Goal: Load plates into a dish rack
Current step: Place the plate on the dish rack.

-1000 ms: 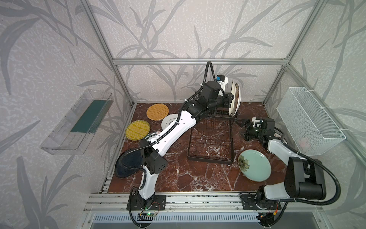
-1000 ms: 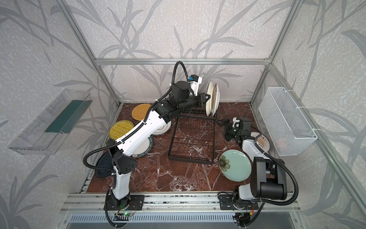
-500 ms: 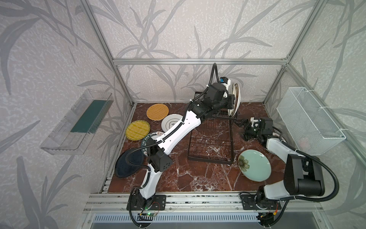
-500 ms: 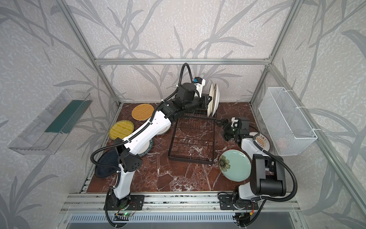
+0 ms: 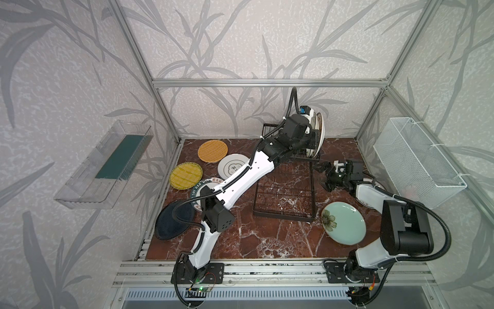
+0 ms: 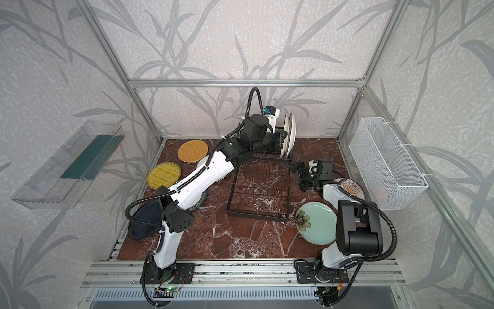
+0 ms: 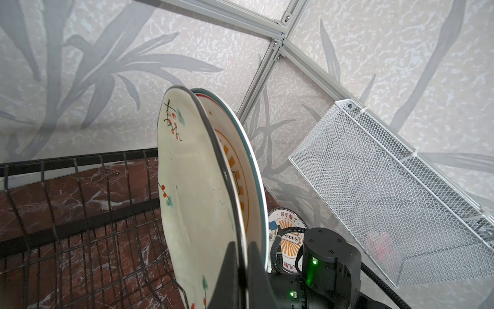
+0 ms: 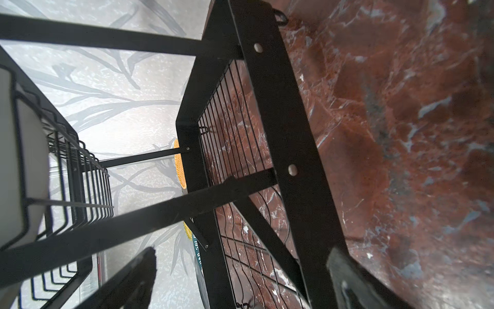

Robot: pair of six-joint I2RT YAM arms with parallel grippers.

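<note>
My left gripper (image 7: 242, 256) is shut on the rim of a cream plate (image 7: 192, 187) with red berries. The plate stands upright at the back right of the black dish rack (image 5: 283, 192), its lower edge among the slot bars. Just to the right of it stands a white sunburst plate (image 7: 240, 171). My right gripper (image 5: 324, 176) stands open beside the rack's right side, and the rack's base frame (image 8: 267, 80) lies just beyond its fingertips. Lying flat on the table are a teal flower plate (image 5: 343, 223), an orange plate (image 5: 213, 151), a yellow plate (image 5: 185, 175), a white emblem plate (image 5: 232, 166) and a black plate (image 5: 171, 223).
A white lettered plate (image 5: 199, 190) lies partly under my left arm. Another sunburst plate (image 6: 350, 186) lies under my right arm. A white mesh basket (image 5: 417, 163) hangs on the right wall and a clear bin (image 5: 107, 166) on the left wall.
My left arm has stretched farther toward the rack's back right, bringing the cream plate down beside the sunburst plate. The right arm has hardly moved.
</note>
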